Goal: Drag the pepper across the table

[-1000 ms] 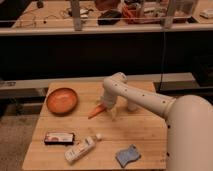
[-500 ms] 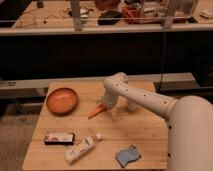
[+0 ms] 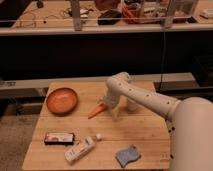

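The pepper [image 3: 97, 111] lies mid-table [image 3: 145, 132], right of the orange bowl [image 3: 62, 100]. The gripper [image 3: 106, 104] sits at its fat end. It should press softly and slide slowly, away from the bowl.

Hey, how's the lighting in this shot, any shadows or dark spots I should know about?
Camera view: the light wooden table is evenly lit, with no glare; the band under the cluttered workbench behind is very dark. The gripper sits at the small orange pepper mid-table, casting a soft shadow beside it.
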`<act>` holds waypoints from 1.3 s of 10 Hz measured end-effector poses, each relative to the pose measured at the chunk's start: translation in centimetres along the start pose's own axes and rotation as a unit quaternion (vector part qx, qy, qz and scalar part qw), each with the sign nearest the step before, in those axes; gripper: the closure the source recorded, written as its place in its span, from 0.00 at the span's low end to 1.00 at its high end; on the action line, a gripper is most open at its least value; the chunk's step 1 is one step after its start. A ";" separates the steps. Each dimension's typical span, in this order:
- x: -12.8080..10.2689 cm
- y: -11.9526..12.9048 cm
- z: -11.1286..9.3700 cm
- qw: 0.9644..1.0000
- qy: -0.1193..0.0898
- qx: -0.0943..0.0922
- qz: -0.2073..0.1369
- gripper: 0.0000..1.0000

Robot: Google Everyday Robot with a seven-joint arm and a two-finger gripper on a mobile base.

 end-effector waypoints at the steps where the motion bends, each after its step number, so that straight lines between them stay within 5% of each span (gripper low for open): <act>1: 0.1 0.1 -0.1 1.000 0.001 0.000 0.003 0.20; 13: 0.0 0.7 -0.7 1.000 0.002 -0.003 0.015 0.20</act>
